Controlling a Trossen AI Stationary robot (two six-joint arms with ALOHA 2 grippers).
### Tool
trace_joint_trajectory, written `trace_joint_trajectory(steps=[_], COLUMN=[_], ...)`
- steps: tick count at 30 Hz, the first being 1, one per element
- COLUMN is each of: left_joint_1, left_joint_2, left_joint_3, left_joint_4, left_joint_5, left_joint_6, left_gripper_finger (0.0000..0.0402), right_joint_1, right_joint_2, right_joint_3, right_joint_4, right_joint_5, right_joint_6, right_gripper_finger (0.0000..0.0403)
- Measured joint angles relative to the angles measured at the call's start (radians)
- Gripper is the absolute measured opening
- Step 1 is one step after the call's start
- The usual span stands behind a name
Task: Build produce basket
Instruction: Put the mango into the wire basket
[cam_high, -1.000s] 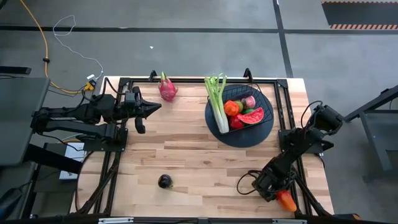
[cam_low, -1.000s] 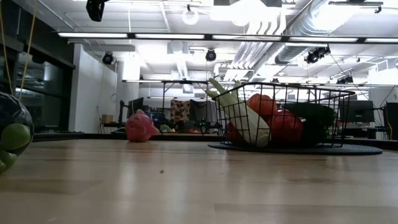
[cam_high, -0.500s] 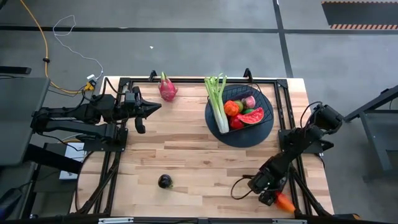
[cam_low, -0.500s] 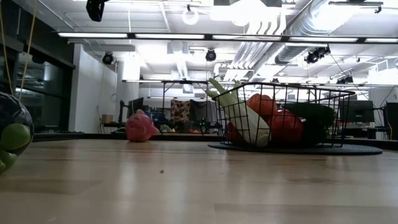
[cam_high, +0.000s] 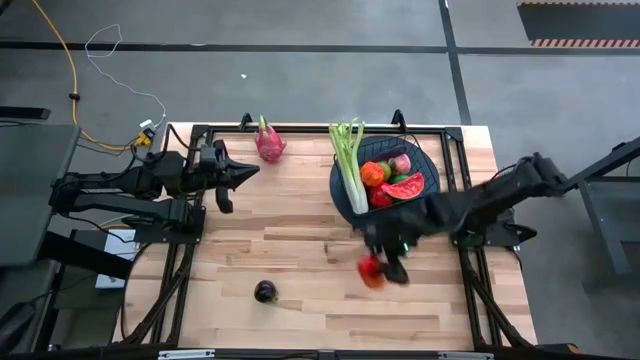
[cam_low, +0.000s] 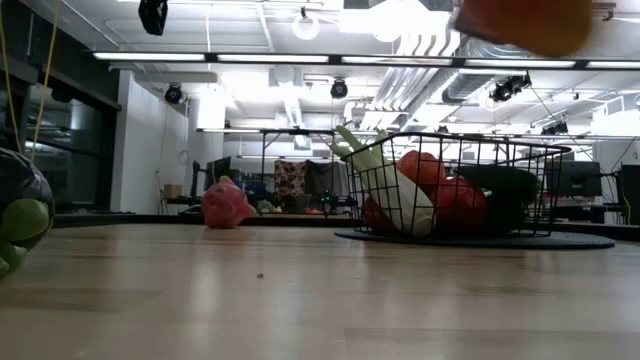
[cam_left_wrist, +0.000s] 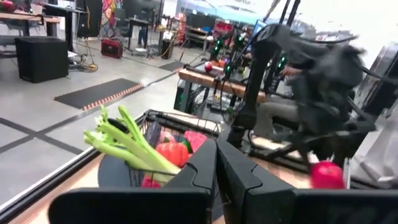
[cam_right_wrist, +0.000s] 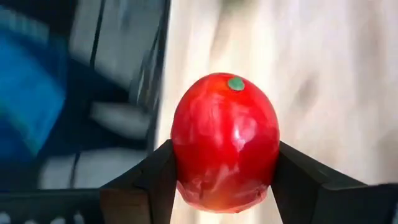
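My right gripper (cam_high: 377, 267) hangs over the table's middle right, just near of the basket, shut on a red-orange mango (cam_high: 371, 271). The low view catches the mango (cam_low: 525, 22) only as a blur at its top edge. The black wire basket (cam_high: 437, 178) holds a celery stalk (cam_high: 349, 160), red and green round fruits and a watermelon slice (cam_high: 405, 187). A pink dragon fruit (cam_high: 268, 142) lies at the far edge. A dark round fruit (cam_high: 265, 291) lies near the front edge. My left gripper (cam_high: 243, 172) waits shut at the left, pointing level toward the basket. My right gripper pinches the mango between its two fingers (cam_right_wrist: 163, 177), one on each of its opposite sides (cam_right_wrist: 181, 163). The fingers slant down, coming from the table's right side. The mango is lifted clear of the table, its end with a green dot (cam_right_wrist: 235, 83) facing back toward the wrist camera.
The basket stands on a dark round mat (cam_high: 392, 222) at the far right. Black frame rails (cam_high: 300, 129) run along the table's edges. Bare wood (cam_high: 300, 230) stretches between the dark fruit and the basket.
My right gripper has taken the mango up from the table's near right corner. It has risen and swung toward the left and far, to just in front of the basket, rolling its wrist on the way. The mango is now lifted clear.
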Motion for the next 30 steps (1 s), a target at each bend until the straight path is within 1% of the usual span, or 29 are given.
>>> trace_joint_trajectory(steps=[2, 6, 9, 12, 14, 16, 20, 23, 25, 26, 30], left_joint_1=[0.000, 0.000, 0.000, 0.000, 0.000, 0.000, 0.000, 0.000, 0.000, 0.000, 0.000], left_joint_2=[0.000, 0.000, -0.001, -0.001, -0.002, -0.001, -0.001, -0.001, -0.001, -0.001, 0.000], left_joint_3=[0.000, 0.000, 0.000, 0.000, 0.000, 0.000, 0.000, 0.000, 0.000, 0.000, 0.000], left_joint_4=[0.027, 0.094, 0.131, 0.152, 0.150, 0.147, 0.147, 0.146, 0.146, 0.146, 0.146], left_joint_5=[0.000, 0.000, 0.010, 0.027, 0.029, 0.029, 0.028, 0.040, 0.047, 0.048, 0.048], left_joint_6=[-0.005, -0.005, -0.006, -0.006, -0.006, -0.006, -0.006, -0.006, -0.006, -0.006, -0.006], left_gripper_finger=[0.0000, 0.0000, 0.0000, 0.0000, 0.0000, 0.0000, 0.0000, 0.0000, 0.0000, 0.0000, 0.0000], right_joint_1=[-0.083, -0.241, -0.341, -0.423, -0.469, -0.499, -0.540, -0.552, -0.553, -0.553, -0.553], right_joint_2=[-0.030, -0.089, -0.134, -0.204, -0.276, -0.356, -0.483, -0.521, -0.531, -0.534, -0.534], right_joint_3=[0.004, 0.004, 0.004, -0.029, -0.108, -0.227, -0.484, -0.601, -0.641, -0.651, -0.648], right_joint_4=[0.077, 0.209, 0.266, 0.321, 0.413, 0.566, 0.956, 1.225, 1.319, 1.336, 1.334], right_joint_5=[0.051, 0.109, 0.102, 0.081, 0.071, 0.059, 0.046, 0.004, -0.006, -0.006, -0.005], right_joint_6=[-0.072, -0.219, -0.313, -0.358, -0.345, -0.312, -0.180, -0.117, -0.114, -0.114, -0.096], right_gripper_finger=[0.0192, 0.0192, 0.0192, 0.0192, 0.0192, 0.0192, 0.0192, 0.0192, 0.0192, 0.0192, 0.0192])
